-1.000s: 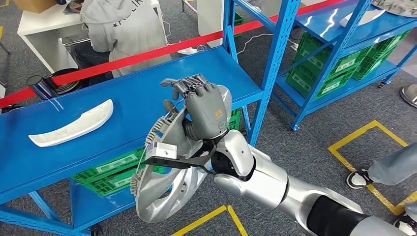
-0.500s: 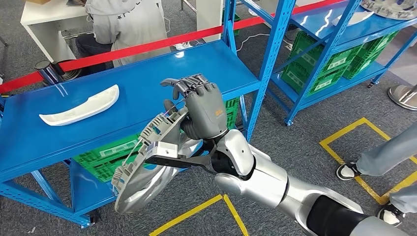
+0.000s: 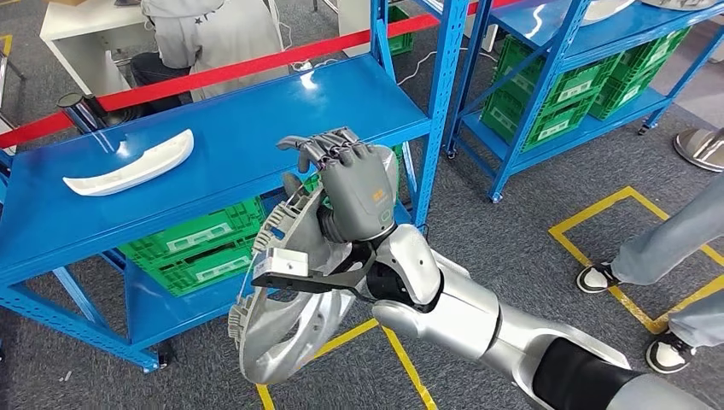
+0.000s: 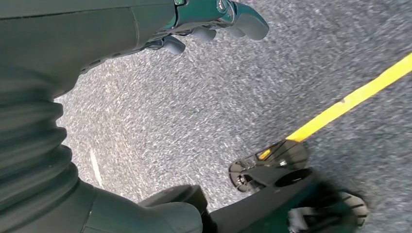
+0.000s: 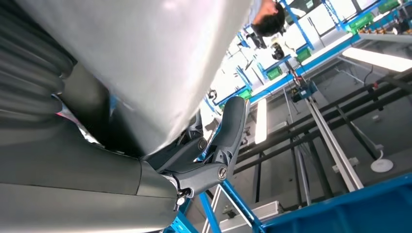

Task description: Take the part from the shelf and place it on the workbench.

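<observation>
Gripping the silver part (image 3: 286, 316) at its rim, the right hand (image 3: 354, 192) holds it clear of the blue shelf (image 3: 256, 145) edge at 11 o'clock; grey floor (image 3: 512, 248) lies open at 3 o'clock. Left wrist view: left hand (image 4: 204, 22) hangs empty, fingers held open. Right wrist view: fingers (image 5: 228, 128) press the part's pale surface.

A white curved moulding (image 3: 128, 163) lies on the top deck of a blue rack (image 3: 256, 128), with green crates (image 3: 192, 252) stacked on the level below. A red barrier tape (image 3: 222, 68) runs behind the rack, where a person in a grey hoodie (image 3: 213, 34) sits. Yellow floor lines (image 3: 632, 256) frame another person's shoes (image 3: 598, 278).
</observation>
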{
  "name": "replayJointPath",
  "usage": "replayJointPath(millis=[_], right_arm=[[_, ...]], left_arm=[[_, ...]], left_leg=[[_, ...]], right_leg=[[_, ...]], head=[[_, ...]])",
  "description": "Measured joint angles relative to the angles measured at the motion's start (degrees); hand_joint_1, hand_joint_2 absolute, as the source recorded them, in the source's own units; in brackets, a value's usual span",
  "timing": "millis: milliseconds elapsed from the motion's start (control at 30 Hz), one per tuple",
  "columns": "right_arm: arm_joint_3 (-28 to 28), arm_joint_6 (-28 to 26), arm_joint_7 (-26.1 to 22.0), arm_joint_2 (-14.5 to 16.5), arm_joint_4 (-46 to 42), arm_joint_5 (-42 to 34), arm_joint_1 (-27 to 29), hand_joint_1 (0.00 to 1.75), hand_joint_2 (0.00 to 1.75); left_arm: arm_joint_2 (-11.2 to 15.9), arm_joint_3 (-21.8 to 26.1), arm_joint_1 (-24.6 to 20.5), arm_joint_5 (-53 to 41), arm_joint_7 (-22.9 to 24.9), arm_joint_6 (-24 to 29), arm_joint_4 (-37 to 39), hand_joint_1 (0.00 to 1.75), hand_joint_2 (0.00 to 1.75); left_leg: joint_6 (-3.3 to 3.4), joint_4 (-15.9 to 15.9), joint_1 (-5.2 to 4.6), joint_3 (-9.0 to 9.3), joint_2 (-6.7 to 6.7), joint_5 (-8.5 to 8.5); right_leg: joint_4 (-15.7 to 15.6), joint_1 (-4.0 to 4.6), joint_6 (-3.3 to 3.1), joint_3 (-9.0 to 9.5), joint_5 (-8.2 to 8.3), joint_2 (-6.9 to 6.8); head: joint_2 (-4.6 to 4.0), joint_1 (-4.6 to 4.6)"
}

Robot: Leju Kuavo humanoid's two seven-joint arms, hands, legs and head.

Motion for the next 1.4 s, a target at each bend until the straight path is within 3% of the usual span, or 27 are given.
replayJointPath(millis=[67, 133, 200, 233, 300, 333, 367, 400, 433, 500, 567, 600, 633, 700, 767, 833, 867, 900, 967, 1033, 1100, 1133, 1200, 1267, 1300, 1367, 1400], right_arm=[[0.03, 0.09, 0.13, 0.14, -0.01, 0.02, -0.2, 1.75, 1.75], [0.14, 0.14, 0.3, 0.41, -0.02, 0.06, -0.36, 1.75, 1.75], [0.28, 0.18, 0.56, 0.65, -0.02, 0.16, -0.31, 1.75, 1.75], [0.33, 0.25, 0.76, 0.73, -0.02, 0.27, -0.25, 1.75, 1.75], [0.4, 0.41, 1.1, 0.86, -0.03, 0.55, -0.14, 1.75, 1.75], [0.44, 0.49, 1.18, 0.92, -0.03, 0.67, -0.12, 1.75, 1.75], [0.48, 0.51, 1.22, 0.96, -0.03, 0.74, -0.07, 1.75, 1.75], [0.51, 0.52, 1.21, 0.97, -0.03, 0.74, -0.03, 1.75, 1.75], [0.54, 0.54, 1.16, 0.98, -0.03, 0.59, -0.01, 1.75, 1.75], [0.56, 0.59, 0.93, 1.0, -0.03, 0.05, -0.09, 1.75, 1.75], [0.59, 0.63, 0.73, 1.19, -0.04, -0.54, -0.34, 1.75, 1.75], [0.6, 0.65, 0.66, 1.3, -0.05, -0.76, -0.48, 1.75, 1.75], [0.62, 0.67, 0.64, 1.39, -0.07, -0.92, -0.6, 1.75, 1.75], [0.65, 0.71, 0.61, 1.5, -0.07, -1.09, -0.8, 1.75, 1.75], [0.68, 0.74, 0.63, 1.71, -0.07, -1.14, -1.02, 1.75, 1.75], [0.69, 0.75, 0.63, 1.87, -0.07, -1.17, -1.15, 1.75, 1.75], [0.7, 0.75, 0.62, 1.9, -0.07, -1.19, -1.16, 1.75, 1.75], [0.71, 0.76, 0.61, 1.9, -0.07, -1.19, -1.16, 1.75, 1.75], [0.72, 0.76, 0.62, 1.9, -0.07, -1.2, -1.16, 1.75, 1.75], [0.72, 0.75, 0.62, 1.92, -0.08, -1.2, -1.19, 1.75, 1.75], [0.72, 0.73, 0.61, 2.04, -0.09, -1.21, -1.27, 1.75, 1.75], [0.72, 0.71, 0.61, 2.13, -0.1, -1.21, -1.33, 1.75, 1.75], [0.73, 0.69, 0.61, 2.22, -0.09, -1.21, -1.41, 1.75, 1.75], [0.74, 0.71, 0.62, 2.22, -0.08, -1.22, -1.46, 1.75, 1.75], [0.74, 0.72, 0.62, 2.2, -0.06, -1.25, -1.48, 1.75, 1.75], [0.74, 0.73, 0.62, 2.2, -0.05, -1.51, -1.49, 1.75, 1.75], [0.74, 0.75, 0.61, 2.19, -0.05, -1.71, -1.48, 1.75, 1.75]], left_arm=[[0.14, 0.0, -0.2, -0.06, 0.03, -0.08, -0.06, 0.0, 1.75], [0.25, 0.0, -0.35, -0.14, 0.08, -0.15, -0.09, 0.0, 1.75], [0.21, 0.0, -0.34, -0.17, 0.14, -0.17, -0.05, 0.0, 1.75], [0.25, 0.01, -0.31, -0.19, 0.17, -0.17, -0.04, 0.0, 1.75], [0.38, 0.04, -0.28, -0.21, 0.2, -0.17, -0.02, 0.0, 1.75], [0.46, 0.06, -0.25, -0.23, 0.2, -0.17, -0.03, 0.0, 1.75], [0.5, 0.07, -0.23, -0.24, 0.19, -0.17, -0.02, 0.0, 1.75], [0.52, 0.07, -0.19, -0.25, 0.17, -0.17, -0.02, 0.0, 1.75], [0.54, 0.07, -0.16, -0.26, 0.17, -0.17, -0.01, 0.0, 1.75], [0.59, 0.07, -0.09, -0.27, 0.15, -0.17, 0.0, 0.0, 1.75], [0.72, 0.07, 0.02, -0.27, 0.07, -0.16, -0.01, 0.0, 1.75], [0.8, 0.07, 0.09, -0.28, 0.02, -0.15, -0.02, 0.0, 1.75], [0.89, 0.07, 0.18, -0.28, -0.01, -0.14, -0.01, 0.0, 1.75], [1.1, 0.07, 0.46, -0.29, -0.03, -0.11, 0.02, 0.0, 1.75], [1.31, 0.08, 0.77, -0.29, -0.03, -0.09, 0.04, 0.0, 1.75], [1.38, 0.09, 0.87, -0.29, -0.03, -0.08, 0.06, 0.0, 1.75], [1.38, 0.09, 0.86, -0.29, -0.03, -0.08, 0.06, 0.0, 1.75], [1.39, 0.09, 0.86, -0.3, -0.03, -0.08, 0.06, 0.0, 1.75], [1.42, 0.09, 0.86, -0.31, -0.03, -0.08, 0.04, 0.0, 1.75], [1.48, 0.09, 0.78, -0.31, -0.03, -0.08, -0.02, 0.0, 1.75], [1.6, 0.09, 0.67, -0.31, -0.09, -0.07, -0.09, 0.0, 1.75], [1.65, 0.09, 0.65, -0.31, -0.12, -0.07, -0.1, 0.0, 1.75], [1.66, 0.09, 0.69, -0.31, -0.16, -0.06, -0.07, 0.0, 1.75], [1.66, 0.11, 0.71, -0.31, -0.1, -0.05, -0.04, 0.0, 1.75], [1.65, 0.14, 0.72, -0.31, -0.08, -0.05, -0.03, 0.0, 1.75], [1.7, 0.19, 0.72, -0.32, -0.07, -0.04, -0.02, 0.0, 1.75], [1.68, 0.2, 0.73, -0.35, -0.08, -0.04, -0.02, 0.0, 1.75]], left_leg=[[0.78, -8.28, -0.36, 5.97, -0.07, -0.37], [1.45, -12.13, -0.81, 8.04, -0.13, -1.18], [2.24, -12.59, -0.8, 7.32, 0.0, 0.07], [2.72, -12.84, -0.69, 6.81, 0.15, 0.9], [3.41, -13.18, -0.41, 5.28, 0.43, 2.68], [3.59, -13.13, -0.39, 4.22, 0.44, 3.48], [3.63, -12.98, -0.4, 3.19, 0.44, 4.2], [3.59, -12.76, -0.4, 2.11, 0.46, 4.88], [3.5, -12.47, -0.39, 1.04, 0.47, 5.49], [3.17, -11.68, -0.33, -1.0, 0.48, 6.57], [2.58, -10.88, -0.42, -2.55, 0.38, 7.48], [2.24, -10.65, -0.47, -2.93, 0.33, 7.93], [1.88, -10.69, -0.5, -3.14, 0.28, 8.47], [1.14, -11.0, -0.35, -3.43, 0.17, 9.3], [0.41, -9.23, -0.18, -4.53, 0.04, 6.68], [-0.17, -3.04, -0.01, -6.23, 0.04, 0.84], [-0.38, 0.86, 0.05, -6.92, 0.05, -1.42], [-0.5, 3.99, 0.08, -7.11, 0.05, -2.4], [-0.42, 5.03, 0.09, -5.01, 0.04, -0.81], [0.11, -1.74, 0.03, 0.81, -0.06, 0.95], [0.83, -9.85, -0.36, 6.44, -0.24, -0.1], [1.17, -12.12, -0.64, 7.8, -0.32, -0.73], [1.89, -13.09, -0.78, 7.73, -0.22, 0.17], [2.81, -13.71, -0.45, 6.81, 0.1, 1.47], [3.21, -13.83, -0.26, 6.15, 0.26, 2.16], [3.57, -13.63, -0.3, 4.5, 0.36, 3.3], [3.58, -13.43, -0.31, 3.68, 0.39, 3.8]], right_leg=[[-0.09, 0.06, 0.49, -0.71, 1.09, 0.0], [-0.46, -0.11, 1.22, -0.82, 2.18, -0.03], [-0.85, -0.22, 1.99, -1.05, 2.86, 0.04], [-0.19, -0.21, 2.27, -1.54, 1.76, 0.1], [4.35, -0.3, 2.65, -3.15, -3.46, 0.18], [8.12, -0.31, 2.82, -4.01, -6.51, 0.17], [11.76, -0.34, 2.99, -4.58, -8.43, 0.16], [14.47, -0.35, 3.11, -4.61, -9.0, 0.16], [15.42, -0.36, 3.17, -3.85, -8.24, 0.16], [11.39, -0.39, 3.16, 0.6, -5.47, 0.13], [3.68, -0.19, 2.75, 6.25, -5.95, 0.17], [1.03, -0.08, 2.42, 7.87, -6.8, 0.21], [-0.27, 0.09, 1.98, 8.39, -7.39, 0.26], [-0.56, 0.08, 1.03, 7.59, -6.44, 0.16], [-0.75, -0.1, 0.09, 6.33, -4.96, -0.02], [-0.76, -0.19, -0.29, 4.74, -3.54, -0.08], [-0.72, -0.17, -0.27, 3.89, -2.86, -0.1], [-0.67, -0.14, -0.22, 3.03, -2.2, -0.13], [-0.62, -0.12, -0.02, 1.33, -0.88, -0.18], [-0.6, -0.13, 0.33, -0.02, 0.35, -0.16], [-0.76, -0.19, 0.89, -0.62, 1.43, -0.23], [-1.0, -0.29, 1.24, -0.68, 2.0, -0.3], [-1.63, -0.42, 1.98, -0.82, 2.99, -0.36], [-0.33, -0.33, 2.47, -1.73, 1.0, -0.16], [2.1, -0.31, 2.61, -2.56, -1.58, -0.07], [9.68, -0.3, 2.85, -4.44, -7.04, 0.0], [13.15, -0.31, 2.97, -5.0, -8.38, 0.0]], head=[[0.0, 0.06], [0.01, 0.05], [0.0, -0.03], [0.0, 0.06], [0.0, 0.3], [0.0, 0.43], [-0.01, 0.45], [-0.01, 0.46], [-0.01, 0.46], [-0.01, 0.51], [0.0, 0.83], [0.0, 1.03], [0.0, 1.2], [0.0, 1.26], [0.01, 1.09], [0.01, 0.96], [0.01, 0.93], [0.01, 0.96], [0.01, 1.06], [0.01, 1.32], [0.01, 1.51], [0.01, 1.51], [0.01, 1.68], [0.0, 1.9], [0.01, 2.08], [0.01, 2.42], [0.01, 2.56]])
